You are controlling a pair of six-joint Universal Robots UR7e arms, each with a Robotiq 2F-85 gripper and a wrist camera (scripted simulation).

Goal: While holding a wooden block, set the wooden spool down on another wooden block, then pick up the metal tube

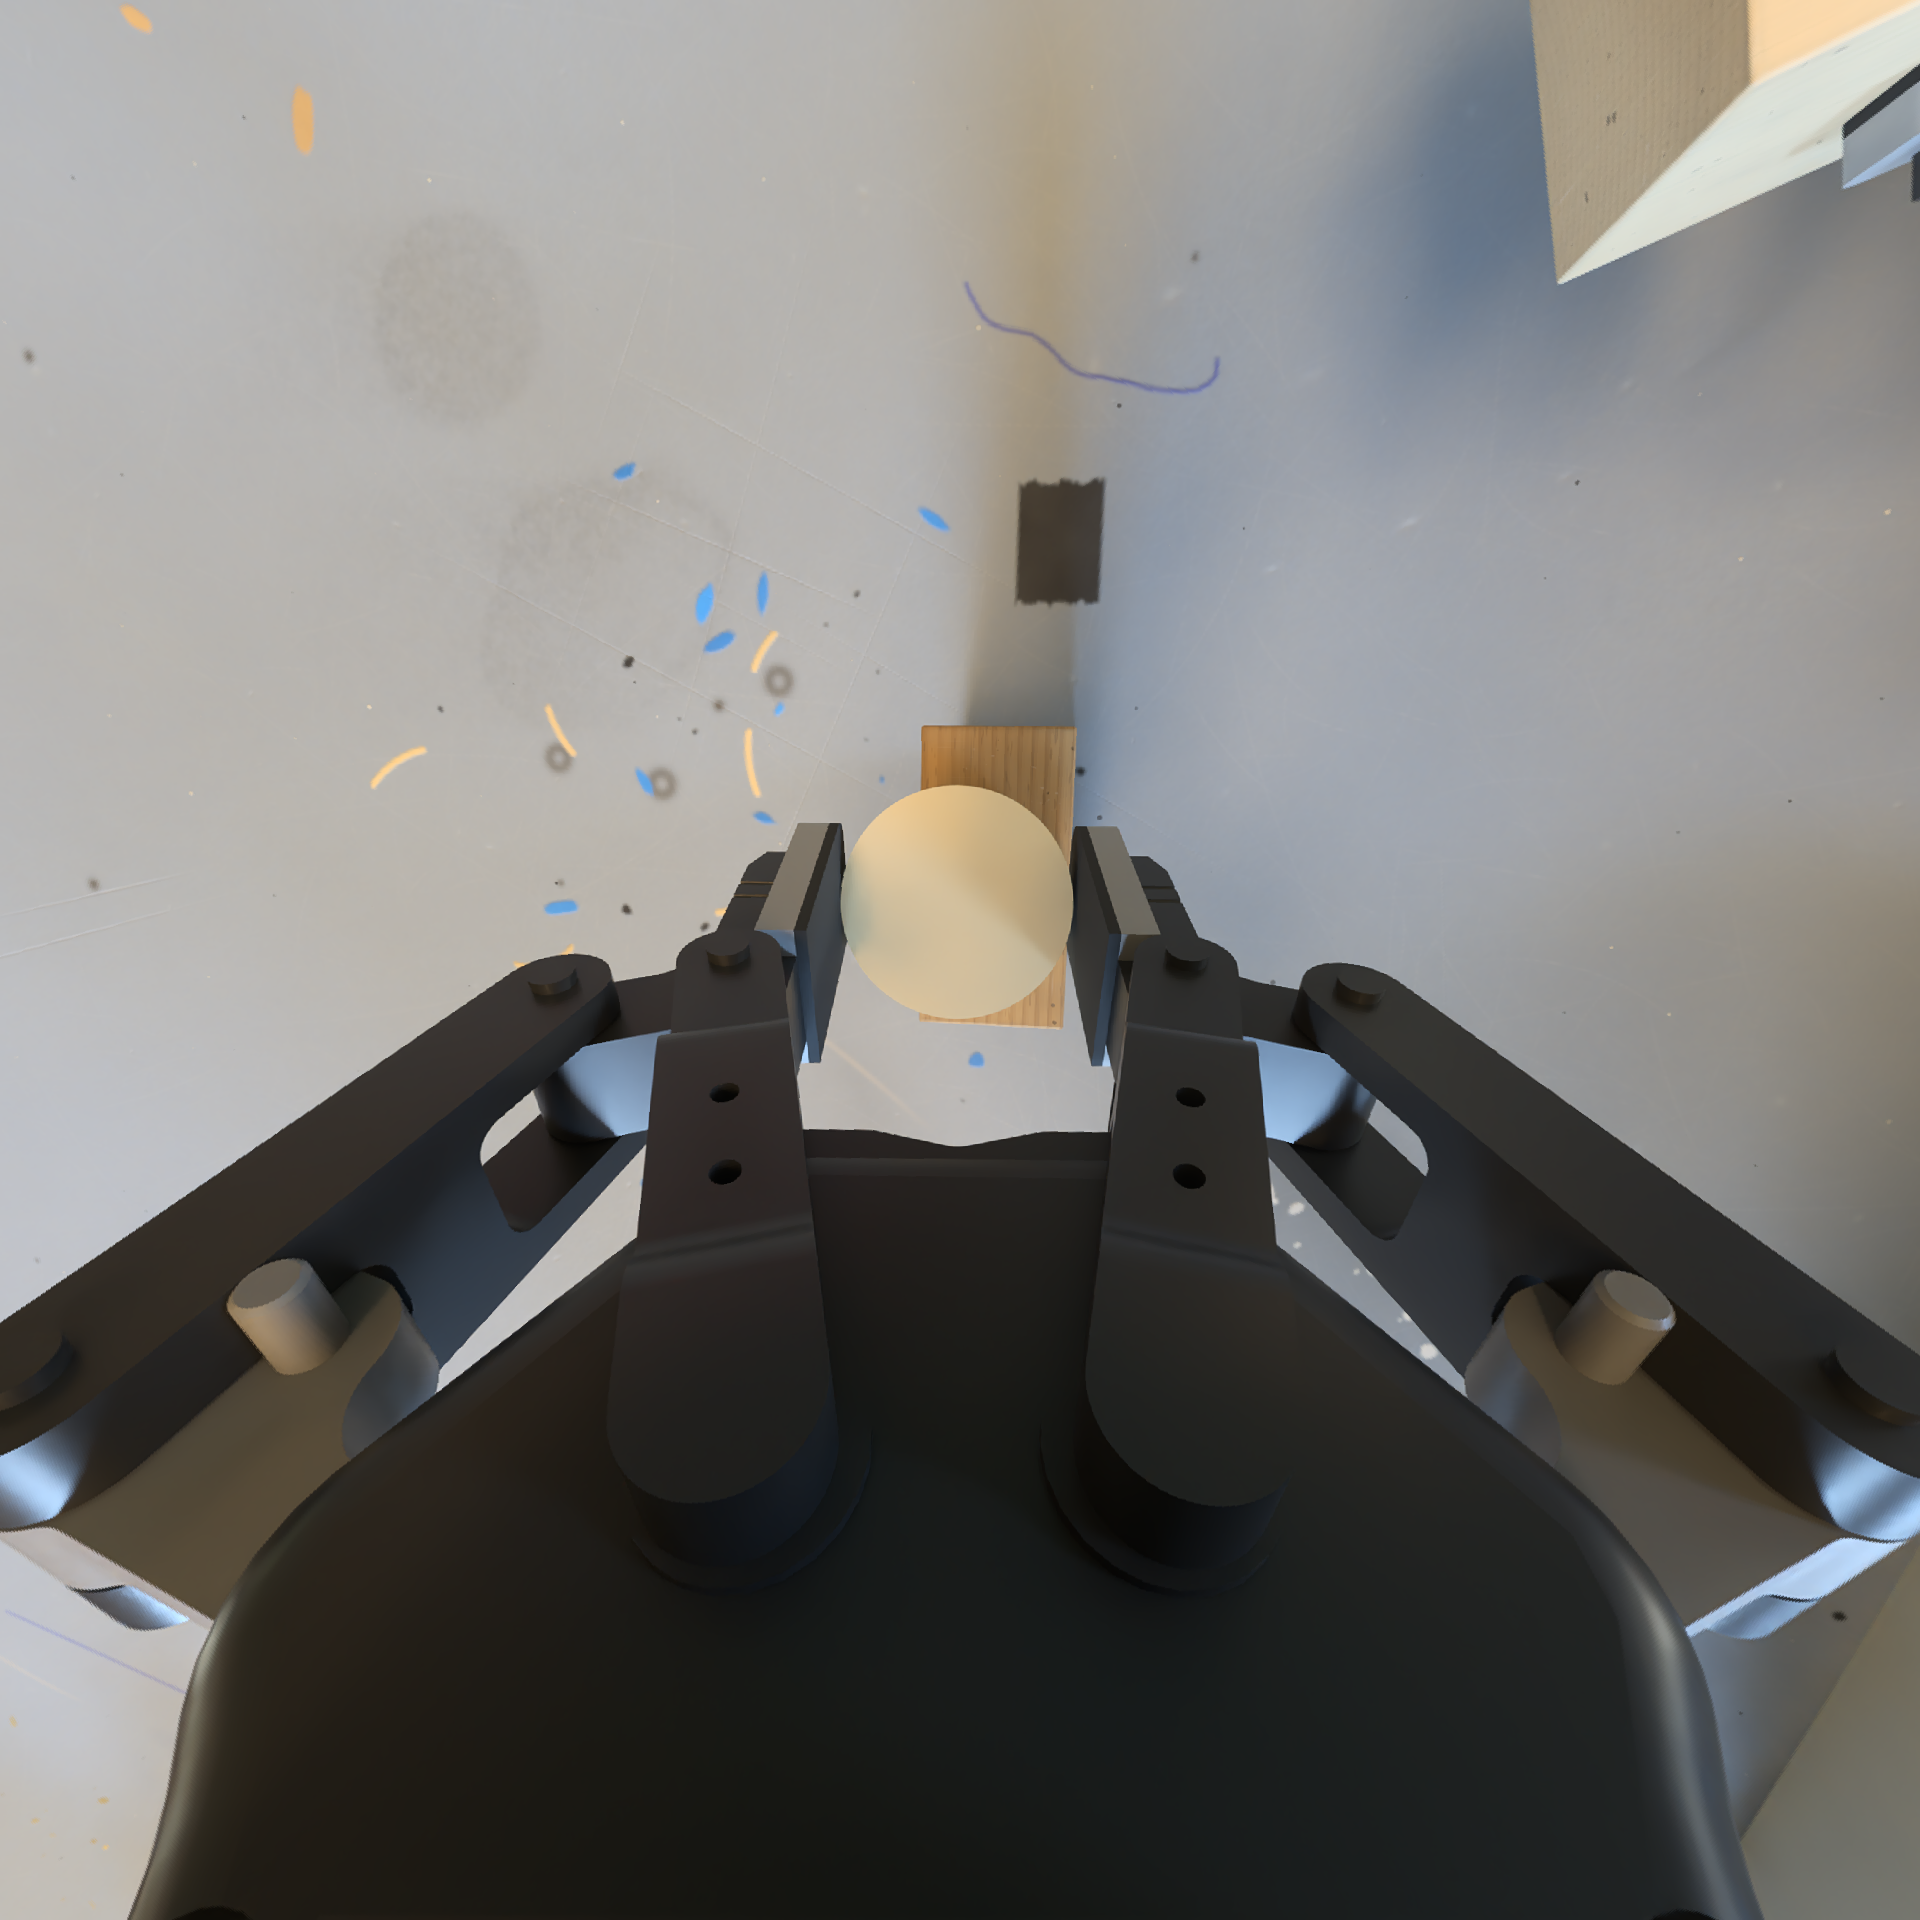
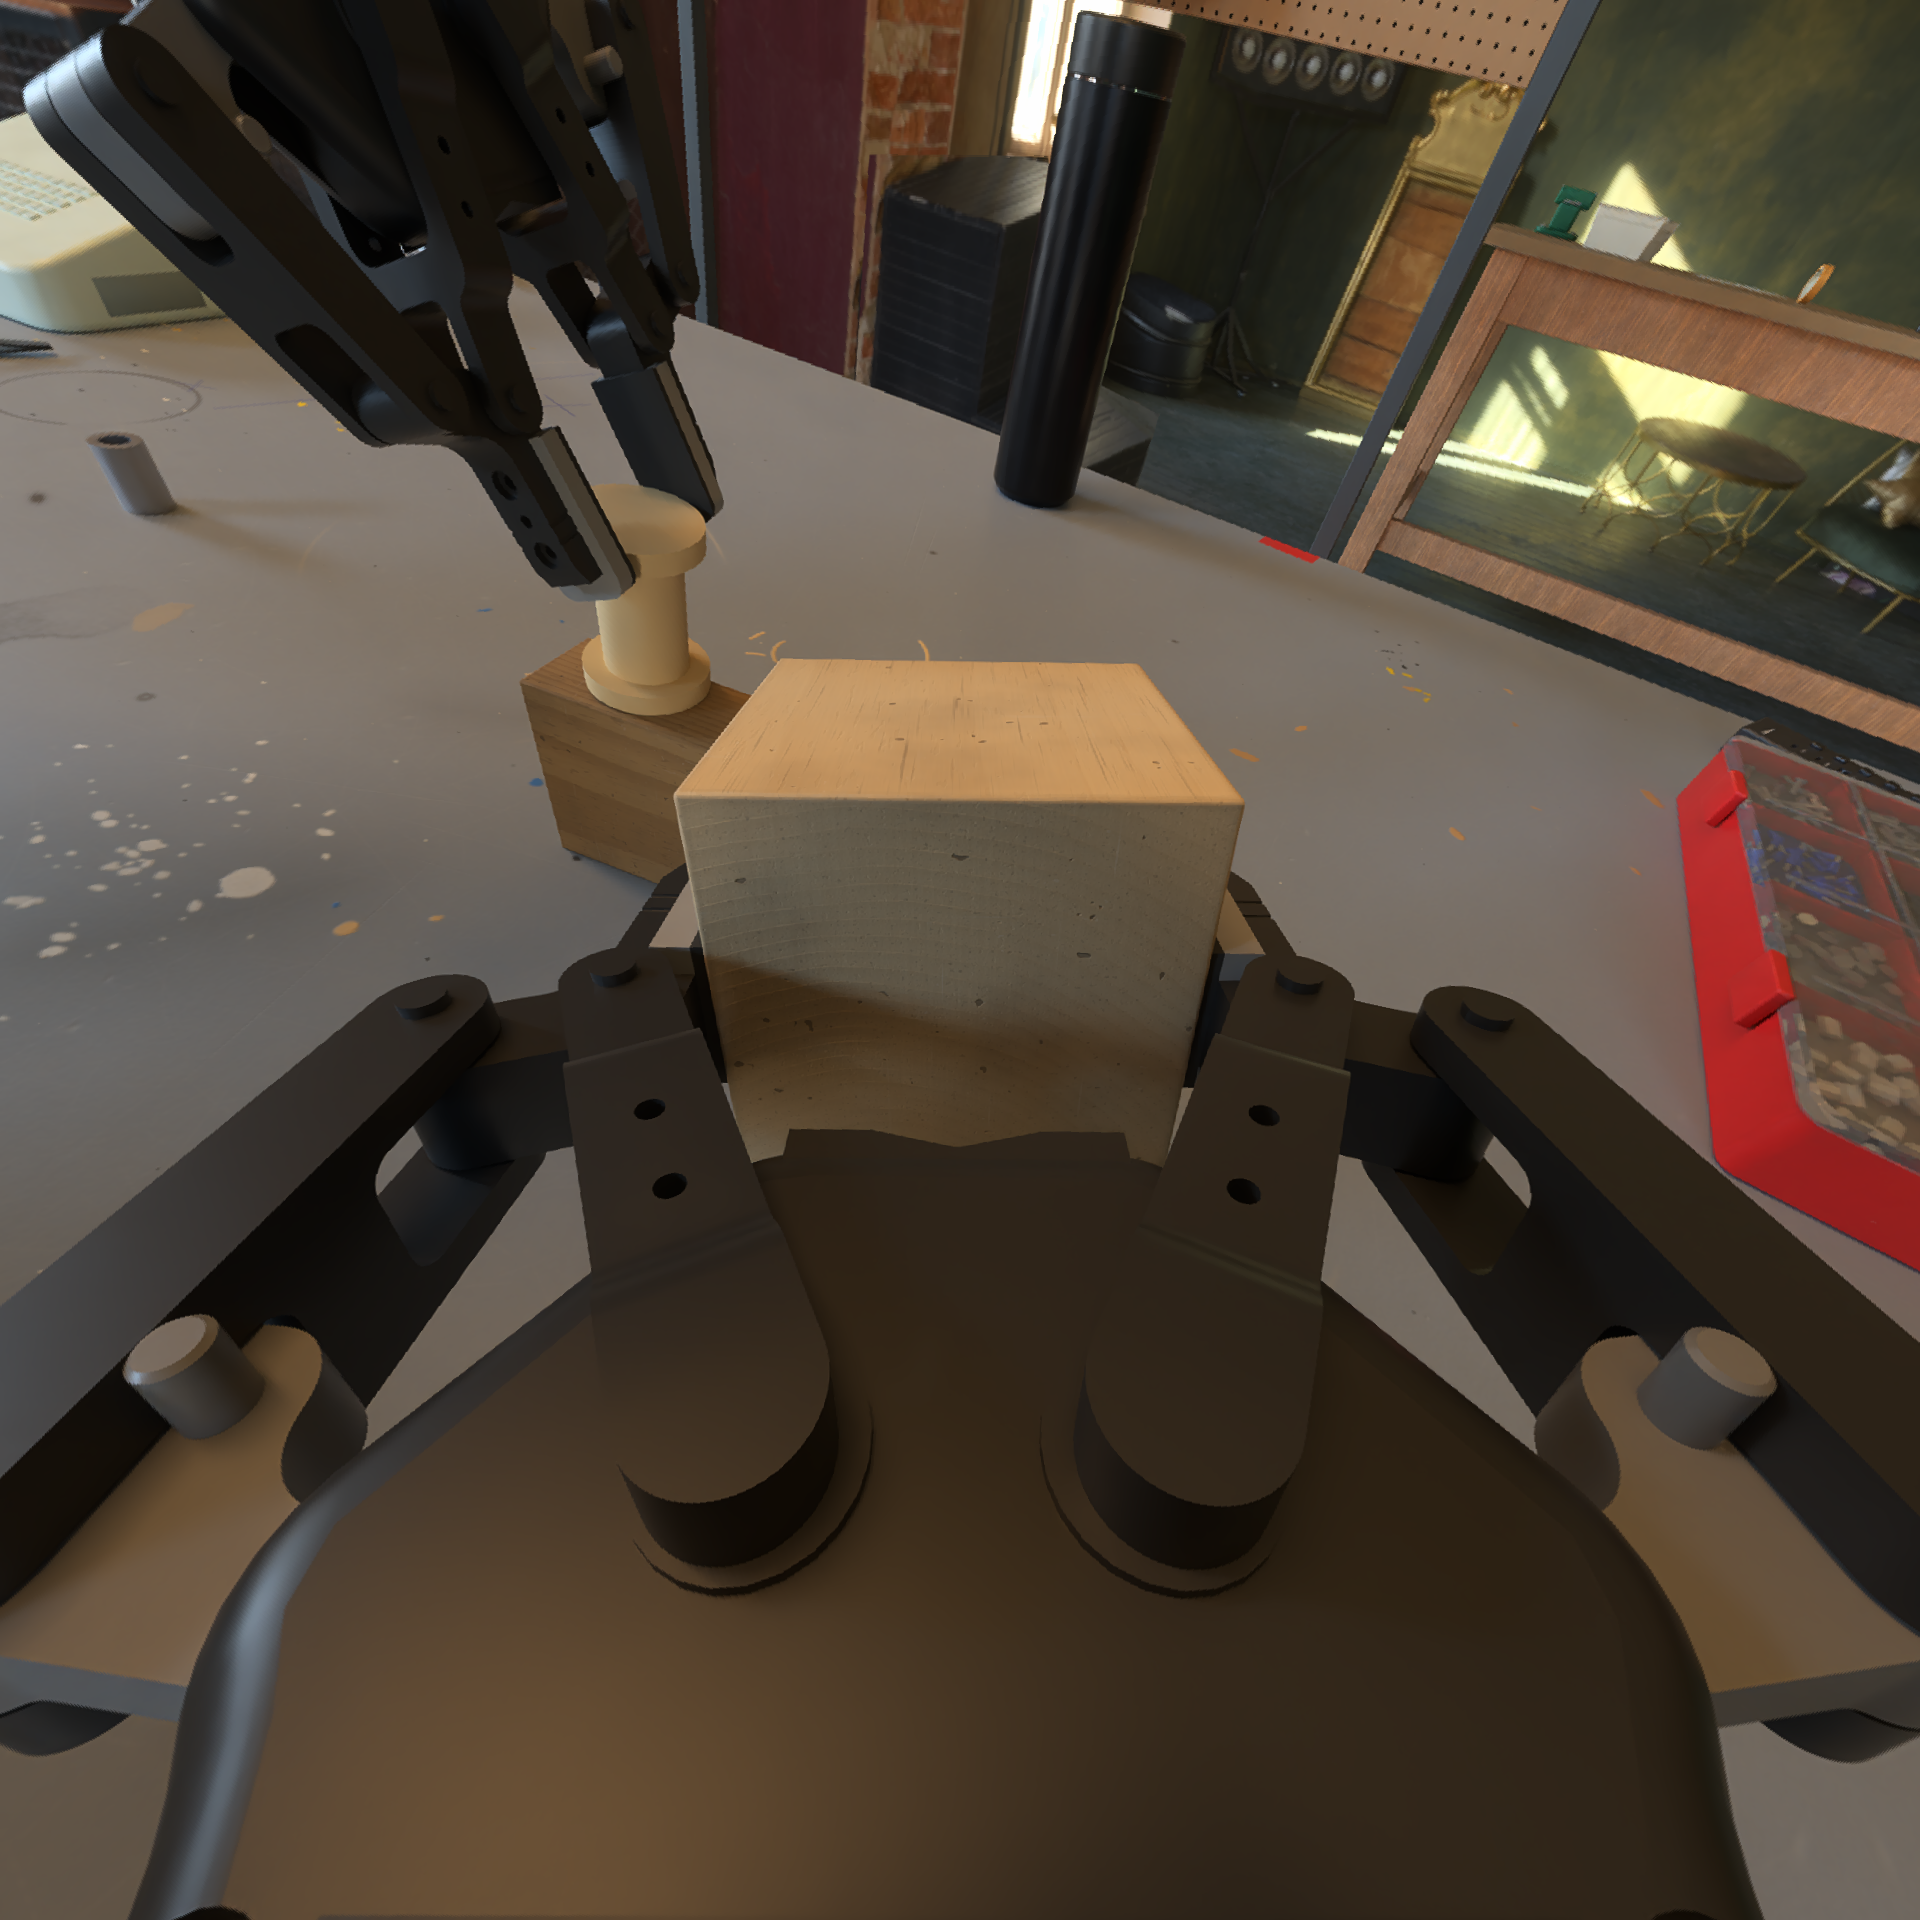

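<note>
Two holds: my left gripper pinches the pale wooden spool upright on the small tan wooden block, while my right gripper clamps the large pale wooden cube clear.

Pale wooden spool: smooth, matt. Held wooden block: visible grain, rough-sawn end face. Lower block: grained wood. Tabletop: matt grey, paint-flecked. Black cylinder, upper centre: satin metal.
</note>
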